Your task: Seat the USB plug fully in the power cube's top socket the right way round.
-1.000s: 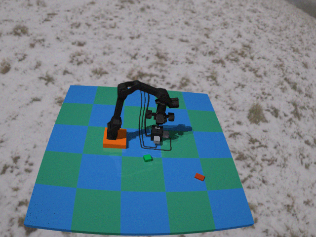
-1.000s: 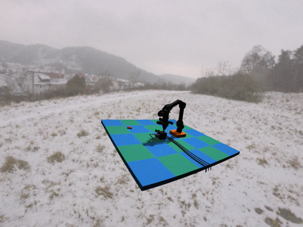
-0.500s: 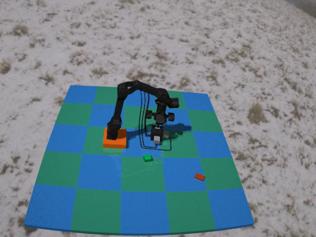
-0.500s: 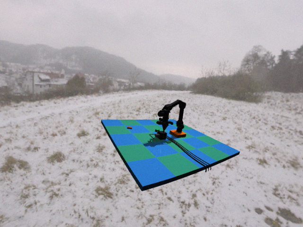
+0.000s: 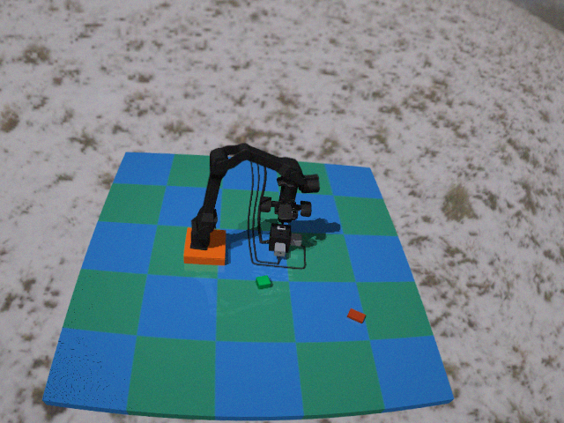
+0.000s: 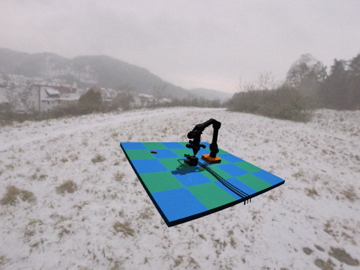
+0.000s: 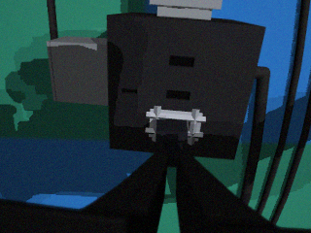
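Note:
A black power cube (image 5: 278,236) (image 6: 192,160) (image 7: 219,63) stands on the checkered table near the arm's base. In the wrist view its top face shows two dark slots and a silver USB plug shell (image 7: 175,116) standing in the socket. My gripper (image 5: 284,222) (image 6: 194,153) (image 7: 172,158) points straight down over the cube's top. Its dark fingers are shut on the USB plug's body, which they hide just below the silver shell. How deep the plug sits cannot be told.
A grey plug (image 5: 296,240) (image 7: 78,70) sticks out of the cube's side and a lighter one (image 5: 279,248) (image 7: 185,7) out of another. Black cables (image 5: 253,218) (image 6: 224,183) loop round the cube and run off the table edge. A green block (image 5: 263,281), a red block (image 5: 356,315) (image 6: 153,151) and the arm's orange base (image 5: 204,255) are also on the table.

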